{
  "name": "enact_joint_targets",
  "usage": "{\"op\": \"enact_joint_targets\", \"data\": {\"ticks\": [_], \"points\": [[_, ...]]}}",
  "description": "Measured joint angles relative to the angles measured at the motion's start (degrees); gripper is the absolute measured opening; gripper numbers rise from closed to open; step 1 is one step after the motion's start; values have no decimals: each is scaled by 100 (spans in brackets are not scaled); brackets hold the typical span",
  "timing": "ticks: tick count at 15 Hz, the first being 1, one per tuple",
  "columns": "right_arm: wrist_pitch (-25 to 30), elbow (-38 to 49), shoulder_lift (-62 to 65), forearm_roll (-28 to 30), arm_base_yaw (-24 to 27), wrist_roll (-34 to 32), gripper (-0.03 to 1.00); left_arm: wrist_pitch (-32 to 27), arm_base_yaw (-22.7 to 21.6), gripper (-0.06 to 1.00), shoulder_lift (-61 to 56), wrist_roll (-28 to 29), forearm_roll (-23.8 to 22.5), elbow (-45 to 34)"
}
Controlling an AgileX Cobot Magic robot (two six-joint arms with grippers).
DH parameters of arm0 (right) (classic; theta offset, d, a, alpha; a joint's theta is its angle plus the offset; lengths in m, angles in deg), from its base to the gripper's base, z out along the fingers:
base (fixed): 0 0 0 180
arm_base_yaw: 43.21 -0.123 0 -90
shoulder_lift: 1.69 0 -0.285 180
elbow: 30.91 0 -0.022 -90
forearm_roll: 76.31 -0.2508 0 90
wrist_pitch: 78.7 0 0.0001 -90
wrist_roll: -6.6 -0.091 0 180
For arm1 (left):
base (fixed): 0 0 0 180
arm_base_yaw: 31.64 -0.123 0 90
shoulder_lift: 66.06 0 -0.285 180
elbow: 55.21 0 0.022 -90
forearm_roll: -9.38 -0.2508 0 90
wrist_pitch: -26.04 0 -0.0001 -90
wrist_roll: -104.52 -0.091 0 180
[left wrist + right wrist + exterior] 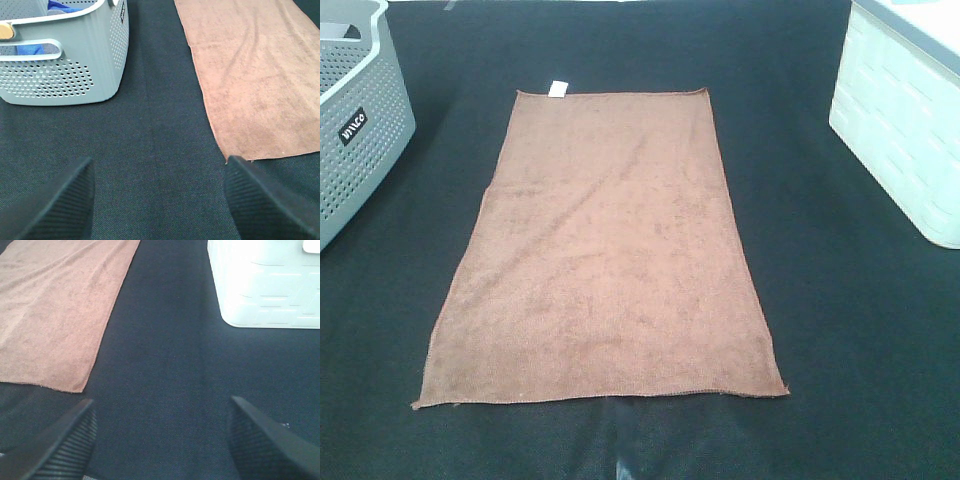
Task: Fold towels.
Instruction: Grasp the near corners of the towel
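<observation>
One reddish-brown towel (605, 255) lies spread flat and unfolded on the black table, its long side running front to back, with a small white tag (557, 89) at its far edge. It also shows in the left wrist view (255, 80) and in the right wrist view (55, 310). Neither gripper shows in the exterior high view. My left gripper (157, 205) is open and empty over bare black cloth, just short of the towel's near left corner. My right gripper (160, 440) is open and empty over black cloth beside the towel's near right corner.
A grey perforated basket (355, 120) stands at the far left; the left wrist view shows blue cloth inside that basket (60, 60). A white bin (905, 120) stands at the far right, also in the right wrist view (265, 285). Black cloth (840, 330) covers the table.
</observation>
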Motion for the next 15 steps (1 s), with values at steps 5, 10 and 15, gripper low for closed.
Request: {"op": "enact_joint_targets", "data": {"ticks": [5, 10, 15], "points": [[0, 0, 0, 0, 0, 0, 69, 0, 0, 70, 0, 0, 0, 0], [0, 0, 0, 0, 0, 0, 69, 0, 0, 70, 0, 0, 0, 0], [0, 0, 0, 0, 0, 0, 69, 0, 0, 70, 0, 0, 0, 0]]}}
